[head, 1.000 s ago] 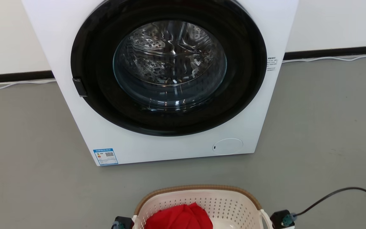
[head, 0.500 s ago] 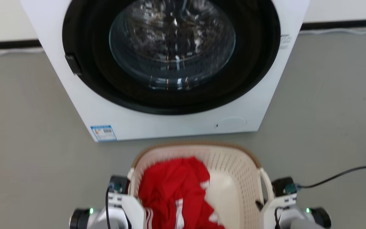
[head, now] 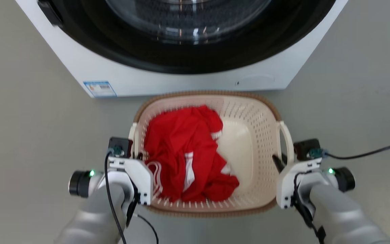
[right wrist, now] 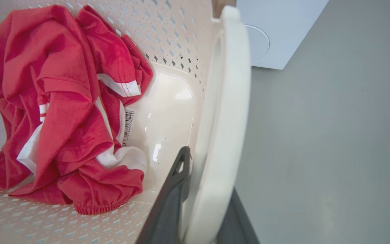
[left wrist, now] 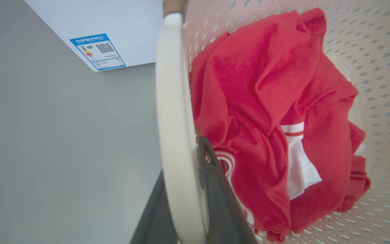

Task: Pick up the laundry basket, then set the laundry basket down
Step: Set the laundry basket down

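The laundry basket point(head: 249, 135), cream-white and perforated with a brown rim, sits just in front of the washing machine with a red and white garment point(head: 185, 152) inside it. My left gripper point(head: 136, 155) is shut on the basket's left loop handle point(left wrist: 173, 118), one dark finger point(left wrist: 212, 169) inside the loop. My right gripper point(head: 280, 160) is shut on the right handle point(right wrist: 225, 101), with one finger point(right wrist: 178, 179) on the inner side. Whether the basket rests on the floor or hangs above it I cannot tell.
The white washing machine point(head: 181, 81) with its round dark door stands directly beyond the basket, its blue label point(left wrist: 97, 51) at the lower left corner. A black cable point(head: 367, 154) runs off to the right from my right wrist. Grey floor lies on both sides.
The head camera has tilted down, so the whole basket and both forearms now show and the washer has slid up the view. Both grippers stay shut on the handles.
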